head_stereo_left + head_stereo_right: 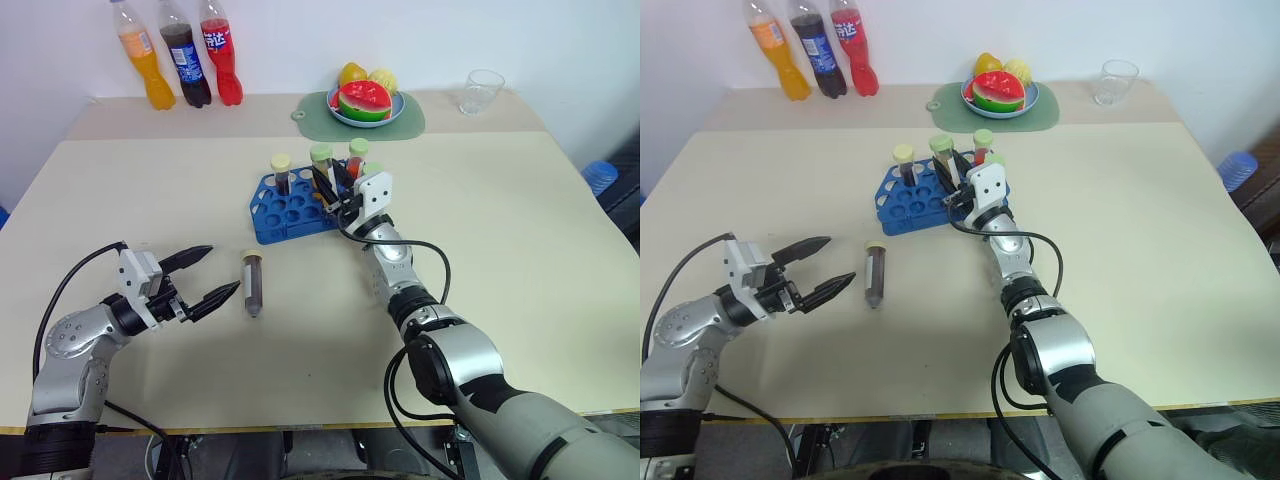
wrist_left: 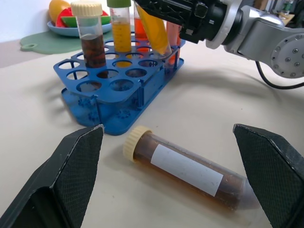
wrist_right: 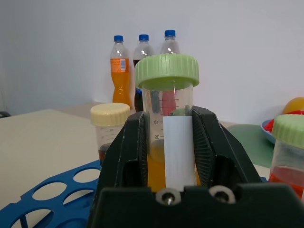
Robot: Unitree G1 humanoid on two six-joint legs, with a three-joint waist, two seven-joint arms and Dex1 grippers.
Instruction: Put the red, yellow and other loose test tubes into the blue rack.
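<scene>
Beige table [image 1: 520,230] | rack [image 1: 275,220] x1, 4 tubes upright | R end effector [image 3: 171,142] clamps yellow tube [image 3: 167,95] | L end effector [image 1: 205,275] wide, empty

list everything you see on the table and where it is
blue rack: one, blue, table centre
brown tube: one, cream cap, upright in rack
yellow tube: one, green cap, upright in rack
red tubes: two, green caps, in rack
held yellow tube: one, green cap, tilted over rack
loose brown tube: one, cream cap, lying near rack
soda bottles: three, orange, dark, red, far left
fruit plate: one, blue, on green mat
glass: one, clear, far right
left tool: open, beside loose brown tube
right tool: shut on held yellow tube
</scene>
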